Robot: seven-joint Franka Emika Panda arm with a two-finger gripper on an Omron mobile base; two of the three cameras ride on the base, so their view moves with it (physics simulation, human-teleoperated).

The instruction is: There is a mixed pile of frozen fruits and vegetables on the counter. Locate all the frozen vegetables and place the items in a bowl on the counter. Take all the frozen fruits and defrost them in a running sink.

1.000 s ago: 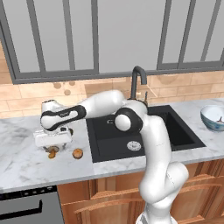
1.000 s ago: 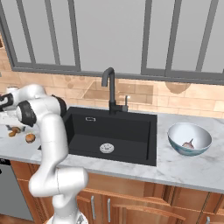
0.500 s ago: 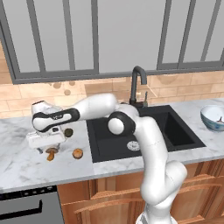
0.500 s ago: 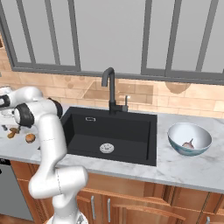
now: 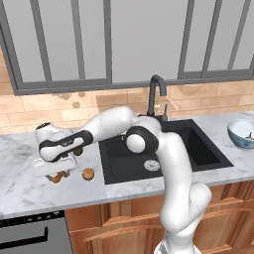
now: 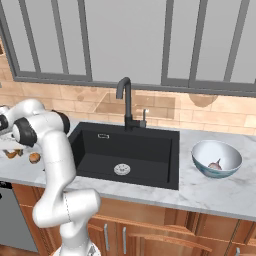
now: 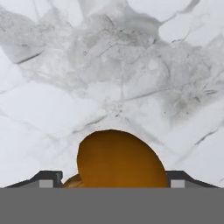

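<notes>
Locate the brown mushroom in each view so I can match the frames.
Left base view: the mushroom lies far left on the counter, under the gripper, with a small round ball to its right.
Right base view: at the left edge, left of the same ball.
Hand view: bottom centre, between the finger tips.
Shared landmark: the white marble counter it lies on.

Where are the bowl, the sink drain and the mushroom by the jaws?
bowl (image 6: 227,169), right base view, front outer wall.
sink drain (image 6: 121,170), right base view, centre of disc.
mushroom (image 7: 119,159), hand view, middle of brown cap.
</notes>
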